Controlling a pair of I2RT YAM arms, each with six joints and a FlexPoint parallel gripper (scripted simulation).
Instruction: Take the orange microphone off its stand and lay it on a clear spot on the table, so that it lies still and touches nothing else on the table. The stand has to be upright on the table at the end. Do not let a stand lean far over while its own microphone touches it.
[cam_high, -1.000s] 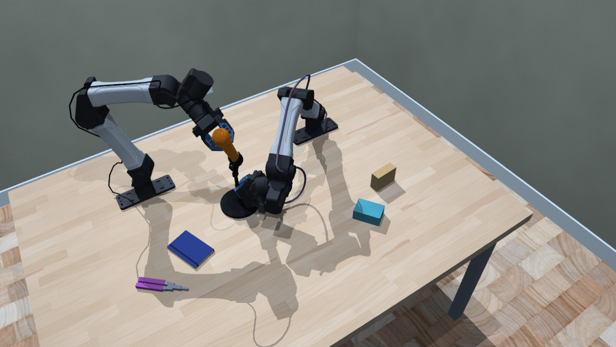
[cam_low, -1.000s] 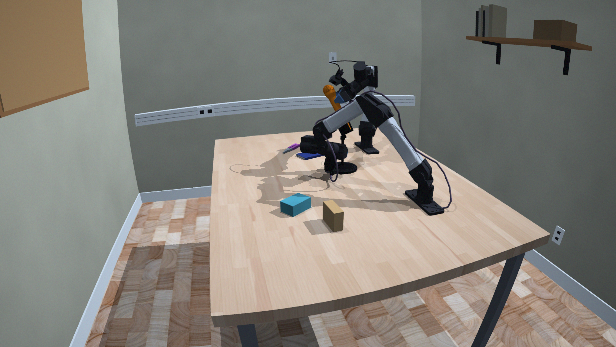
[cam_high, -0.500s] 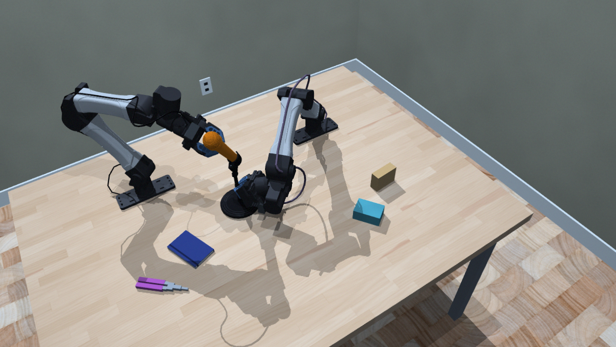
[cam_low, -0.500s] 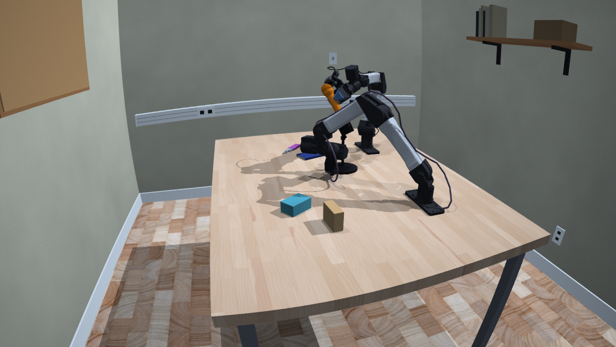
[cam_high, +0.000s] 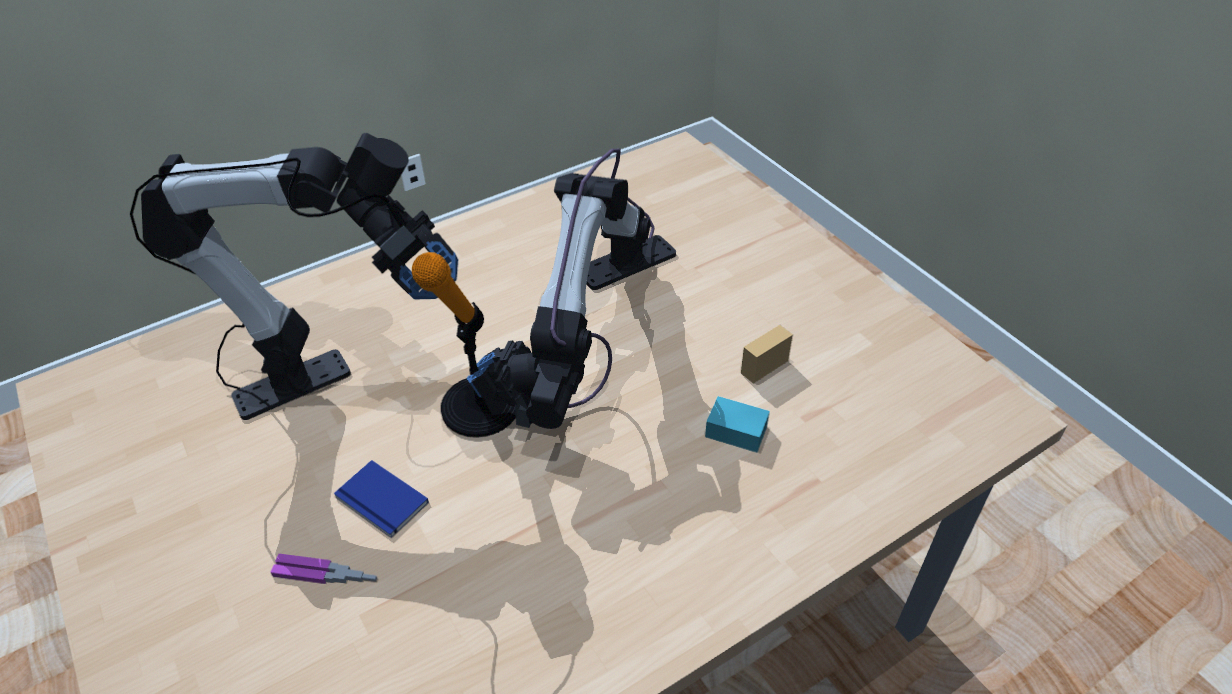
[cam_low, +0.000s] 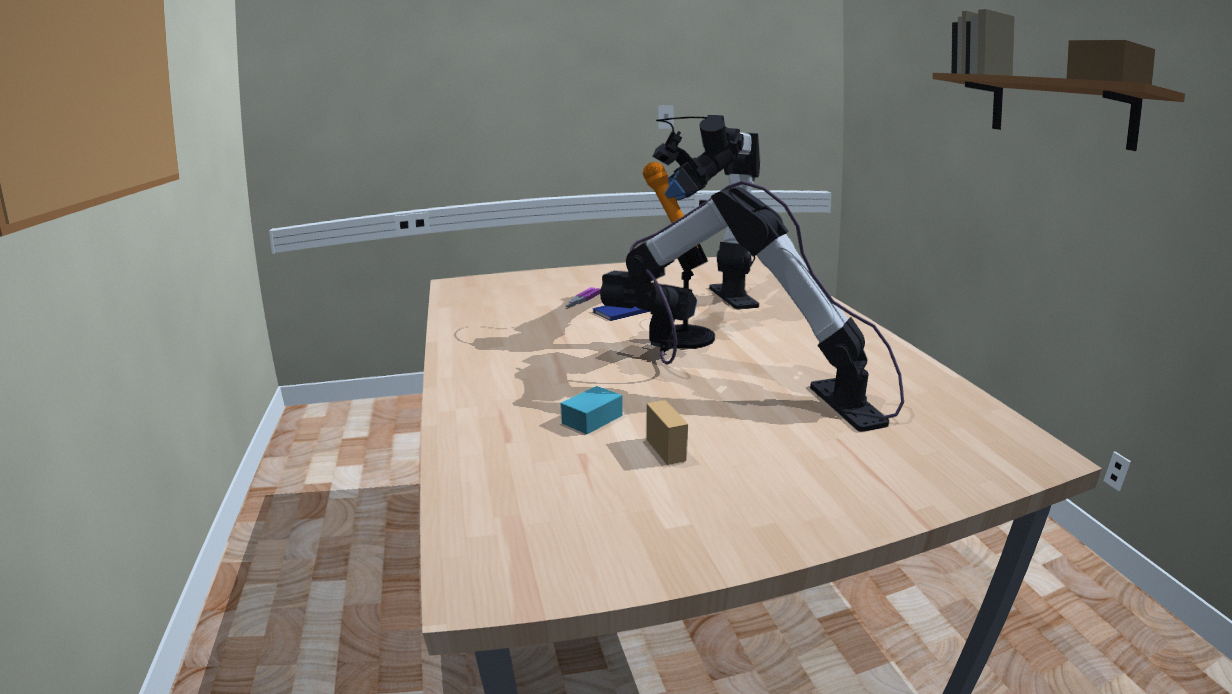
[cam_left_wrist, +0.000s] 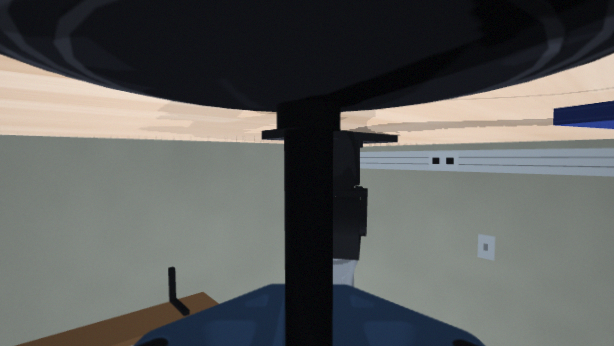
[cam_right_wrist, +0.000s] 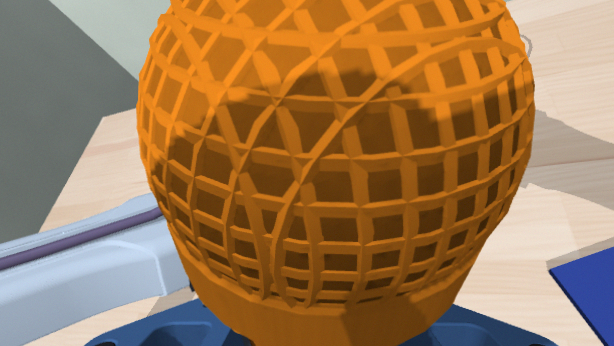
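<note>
While your left gripper (cam_high: 481, 368) (cam_low: 689, 303) (cam_left_wrist: 308, 299) pinches the upright stand (cam_high: 463, 412) (cam_low: 696, 337) (cam_left_wrist: 309, 210) by its thin post, your right gripper (cam_high: 431, 274) (cam_low: 676, 187) (cam_right_wrist: 317, 298) holds the orange microphone (cam_high: 451, 295) (cam_low: 662, 185) (cam_right_wrist: 330, 175) just below its round head, the tail tilted down at the clip. Expect a light, stiff body, perhaps slippery and top-heavy; keep that neck grip, and ease it out along its slant.

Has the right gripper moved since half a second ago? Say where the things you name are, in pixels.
Yes. In the top view the right gripper (cam_high: 437, 277) (cam_low: 675, 189) (cam_right_wrist: 317, 298) has shifted slightly farther from the blue notebook (cam_high: 381, 497) (cam_low: 617, 312) (cam_left_wrist: 584, 117) (cam_right_wrist: 592, 295), which lies where it did.
</note>
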